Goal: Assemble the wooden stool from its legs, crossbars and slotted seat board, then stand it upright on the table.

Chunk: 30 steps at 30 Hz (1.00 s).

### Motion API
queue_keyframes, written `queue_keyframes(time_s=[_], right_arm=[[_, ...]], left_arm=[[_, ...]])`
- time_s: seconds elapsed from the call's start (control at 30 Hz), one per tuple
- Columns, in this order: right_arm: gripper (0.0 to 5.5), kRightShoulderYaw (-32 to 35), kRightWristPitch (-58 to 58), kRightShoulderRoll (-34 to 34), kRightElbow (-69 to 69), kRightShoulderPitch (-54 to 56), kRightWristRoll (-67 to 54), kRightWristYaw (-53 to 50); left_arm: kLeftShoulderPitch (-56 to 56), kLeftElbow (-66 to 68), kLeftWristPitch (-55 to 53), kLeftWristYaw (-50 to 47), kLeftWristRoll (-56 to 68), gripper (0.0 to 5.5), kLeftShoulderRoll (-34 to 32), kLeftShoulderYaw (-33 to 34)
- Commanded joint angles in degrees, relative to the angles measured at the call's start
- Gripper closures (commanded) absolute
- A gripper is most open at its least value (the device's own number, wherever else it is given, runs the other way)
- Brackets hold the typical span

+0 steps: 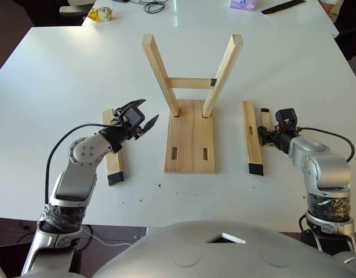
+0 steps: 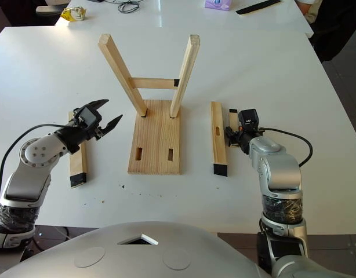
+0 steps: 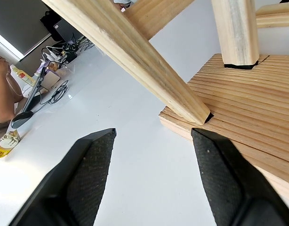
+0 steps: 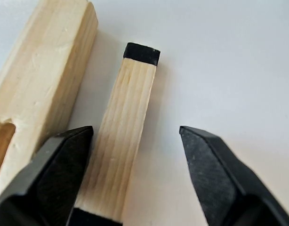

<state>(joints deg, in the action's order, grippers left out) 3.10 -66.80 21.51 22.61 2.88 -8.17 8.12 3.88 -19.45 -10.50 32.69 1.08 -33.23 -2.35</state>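
Between open fingers of the right gripper (image 4: 135,129) lies a short crossbar (image 4: 130,84); prob. light, stiff, smooth wood, so pinch its middle. Left gripper (image 1: 151,109): open too, empty.

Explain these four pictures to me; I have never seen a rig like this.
This is a humanoid robot with two arms, each ending in a two-fingered gripper. Two pictures come from cameras in its head, looking down over a white table. The other two come from a camera on each wrist. On the table lies a seat board with two standing legs in its slots, joined by a crossbar. One loose leg lies to its left and another loose leg to its right. The left gripper is open near the standing legs and holds nothing. The right gripper is open around a short bar without gripping it.
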Motion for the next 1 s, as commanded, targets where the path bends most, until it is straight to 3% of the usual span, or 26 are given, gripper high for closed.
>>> queue_keyframes(time_s=[0.03,0.47,0.83,1.0], right_arm=[[2.27,-0.94,-0.73,0.51,-1.03,-2.2,-0.05,1.04],[4.12,-0.27,-1.69,0.85,0.16,-4.44,-0.03,2.11],[4.19,1.58,0.09,1.84,-1.25,-3.09,-0.42,2.97],[4.19,6.85,2.7,4.77,-2.09,1.53,-3.05,6.79]], left_arm=[[0.44,-0.6,-0.91,-0.13,-0.5,2.49,0.12,-0.39],[1.51,-1.46,-2.07,0.21,-0.52,2.49,-0.51,-0.06],[-0.83,-1.01,-4.67,0.82,2.56,2.49,-0.85,3.09],[-3.14,-1.88,-7.54,3.72,8.18,2.49,-2.33,7.57]])
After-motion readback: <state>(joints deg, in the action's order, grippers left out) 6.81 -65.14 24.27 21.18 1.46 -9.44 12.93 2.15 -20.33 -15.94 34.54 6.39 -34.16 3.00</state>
